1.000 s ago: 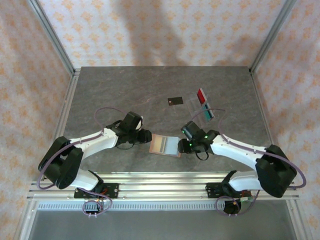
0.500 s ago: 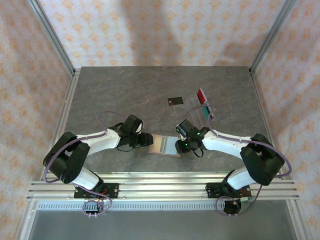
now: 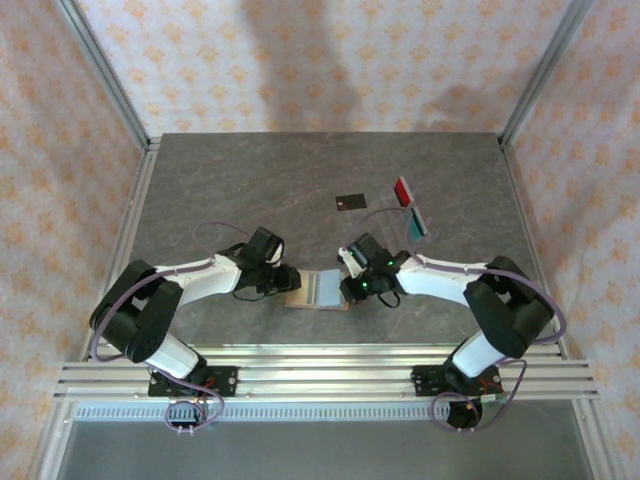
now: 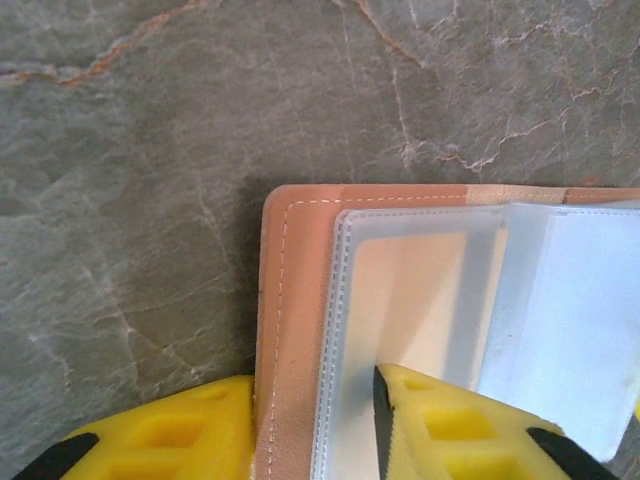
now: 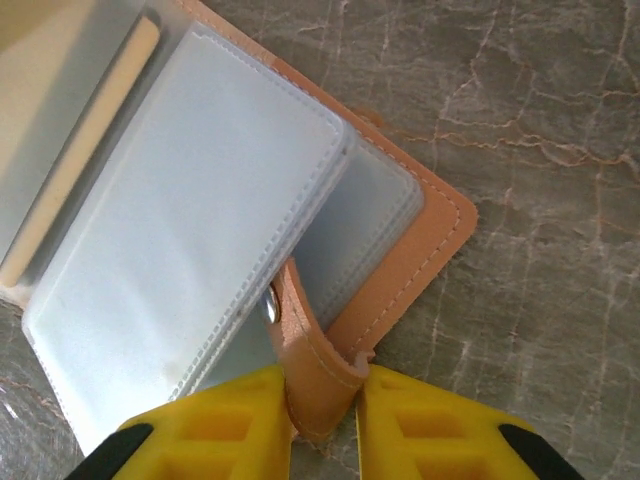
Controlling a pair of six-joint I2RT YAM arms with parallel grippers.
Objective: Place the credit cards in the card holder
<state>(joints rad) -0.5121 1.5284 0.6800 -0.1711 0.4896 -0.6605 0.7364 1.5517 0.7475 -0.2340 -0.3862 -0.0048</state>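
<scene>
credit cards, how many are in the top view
3. A black card lies flat mid-table, past the holder; red card is to its right; teal card is just nearer than the red. Others may hide in the holder's sleeves.

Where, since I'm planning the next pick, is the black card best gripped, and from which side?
The black card lies flat on the table, thin and apart from other things, with no edge raised. So probably come straight down from above and pinch the two long edges across its narrow width.

Card holder (image 3: 318, 290) — farther left now
</scene>
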